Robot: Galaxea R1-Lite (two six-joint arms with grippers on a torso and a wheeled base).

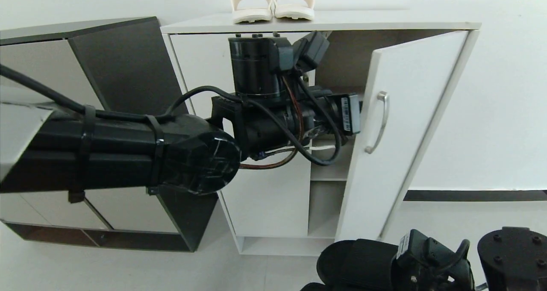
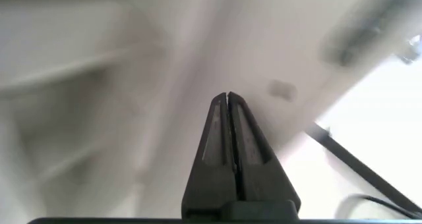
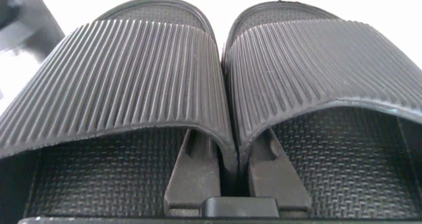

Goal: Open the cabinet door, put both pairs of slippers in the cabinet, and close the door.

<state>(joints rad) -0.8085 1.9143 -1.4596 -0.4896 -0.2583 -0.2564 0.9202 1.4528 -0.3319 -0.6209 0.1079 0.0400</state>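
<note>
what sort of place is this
Probably a home-style entryway, perhaps staged: a white shoe cabinet with its door open against a plain wall, cream slippers on top, black slippers in the right gripper.

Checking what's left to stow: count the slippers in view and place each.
4. Two cream slippers sit side by side atop the white cabinet. Two black slippers are held together by the right gripper. Others may be hidden behind the left arm.
</note>
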